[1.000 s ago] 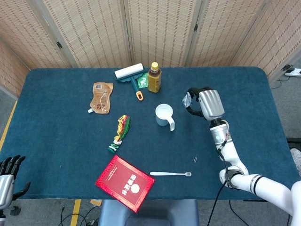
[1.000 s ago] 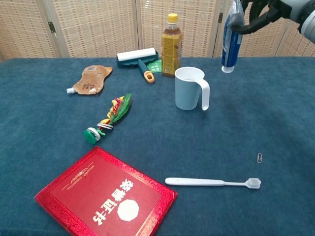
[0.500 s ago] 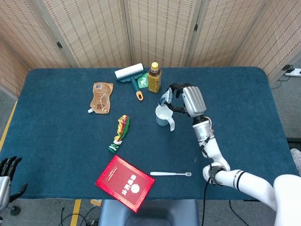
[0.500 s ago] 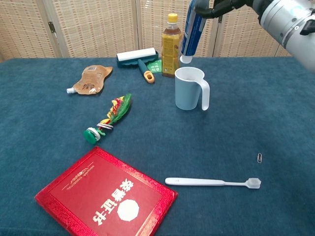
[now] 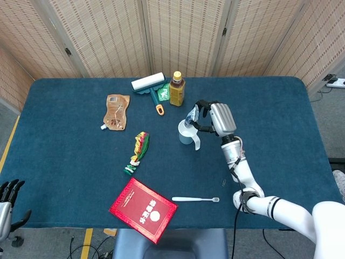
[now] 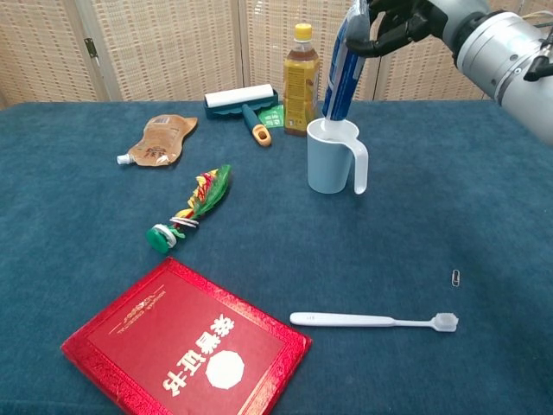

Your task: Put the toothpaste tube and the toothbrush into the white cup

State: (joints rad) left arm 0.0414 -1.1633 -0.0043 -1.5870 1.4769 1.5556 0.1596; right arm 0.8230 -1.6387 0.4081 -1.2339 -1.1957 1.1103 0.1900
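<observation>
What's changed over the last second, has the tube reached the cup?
The right hand carried the toothpaste tube leftward from beside the white cup to above it, then lowered its cap end into the mouth. It still grips the tube. The toothbrush, the red booklet and the bottle haven't moved.

The blue and white toothpaste tube stands almost upright, cap end down, just inside the top of the white cup. The cup stands upright on the table. The white toothbrush lies flat, well apart from the cup.
</observation>
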